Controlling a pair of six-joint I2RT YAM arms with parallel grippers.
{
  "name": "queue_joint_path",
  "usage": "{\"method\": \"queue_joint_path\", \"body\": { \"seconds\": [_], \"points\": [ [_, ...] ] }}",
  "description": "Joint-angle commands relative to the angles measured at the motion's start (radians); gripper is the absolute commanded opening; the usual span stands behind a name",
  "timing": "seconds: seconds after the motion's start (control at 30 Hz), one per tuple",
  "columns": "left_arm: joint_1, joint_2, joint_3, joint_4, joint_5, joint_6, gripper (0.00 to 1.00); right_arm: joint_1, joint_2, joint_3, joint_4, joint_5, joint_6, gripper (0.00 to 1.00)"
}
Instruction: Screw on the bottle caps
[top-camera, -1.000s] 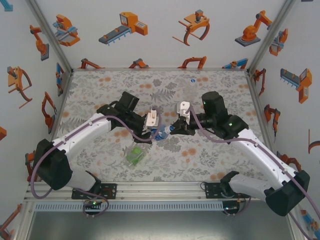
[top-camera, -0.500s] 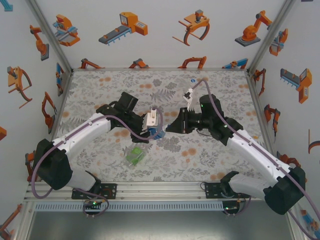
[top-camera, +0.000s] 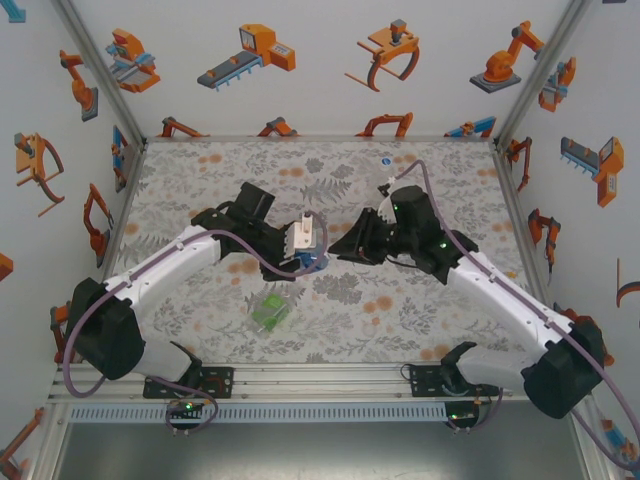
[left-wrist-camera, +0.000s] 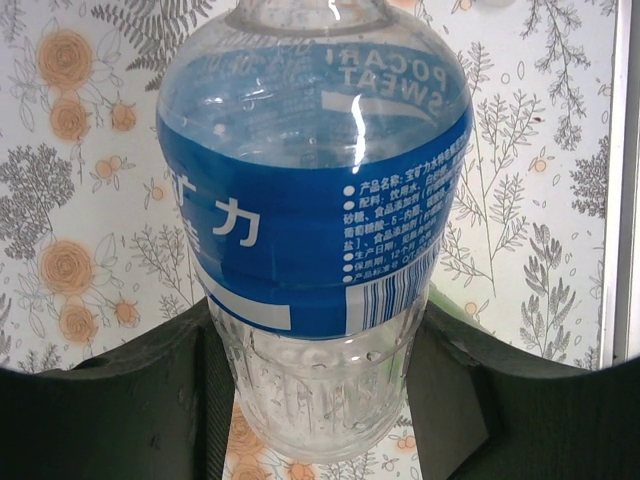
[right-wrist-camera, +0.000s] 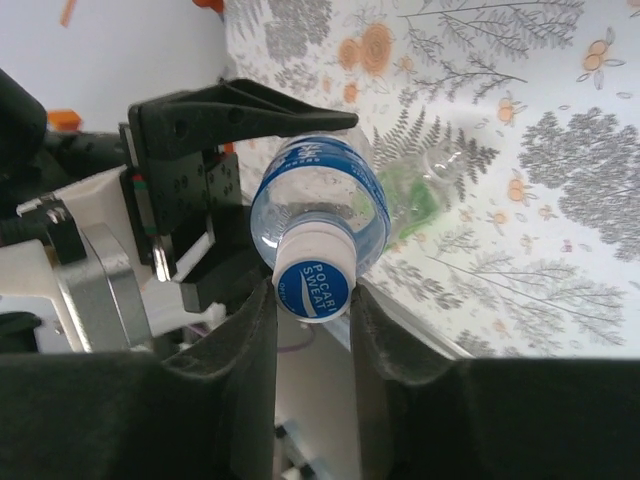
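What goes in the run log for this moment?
left end effector: gripping blue-label bottle | right end effector: fingers flank cap, contact unclear | green-label bottle: lying on table

The second bottle (top-camera: 270, 312) lies on the table (top-camera: 440, 320) before the first bottle (left-wrist-camera: 320, 230).

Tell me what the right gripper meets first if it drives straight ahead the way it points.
The cap, which sits between the fingers of the right gripper, on the blue-label bottle that the left gripper holds. Whether the fingers touch the cap is unclear.
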Motion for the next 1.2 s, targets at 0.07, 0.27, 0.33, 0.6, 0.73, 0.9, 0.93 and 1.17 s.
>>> {"method": "queue_joint_path", "body": {
  "seconds": [0.07,0.27,0.33,0.6,0.73,0.9,0.93,1.17],
  "points": [
    [-0.028,-0.038,0.014,0.051,0.154,0.022,0.00,0.010,-0.035,0.084,-0.047,0.023,-0.340,0.50],
    [-0.028,-0.041,0.013,0.043,0.158,0.031,0.00,0.010,-0.083,0.117,-0.064,0.002,-0.756,0.66],
    [-0.028,-0.041,0.012,0.043,0.163,0.033,0.00,0.010,-0.080,0.139,-0.098,-0.035,-0.901,0.66],
    [-0.029,-0.039,0.017,0.035,0.178,0.041,0.00,0.009,-0.089,0.168,-0.200,-0.283,-1.456,0.65],
    [-0.029,-0.042,0.017,0.030,0.182,0.045,0.00,0.010,-0.083,0.152,-0.191,-0.306,-1.563,0.61],
    [-0.028,-0.039,0.017,0.028,0.188,0.047,0.00,0.011,-0.065,0.137,-0.165,-0.332,-1.573,0.52],
    [-0.030,-0.040,0.017,0.026,0.189,0.046,0.00,0.011,-0.063,0.130,-0.156,-0.337,-1.571,0.50],
    [-0.030,-0.042,0.021,0.020,0.186,0.049,0.00,0.013,-0.056,0.106,-0.142,-0.345,-1.564,0.42]
  ]
}}
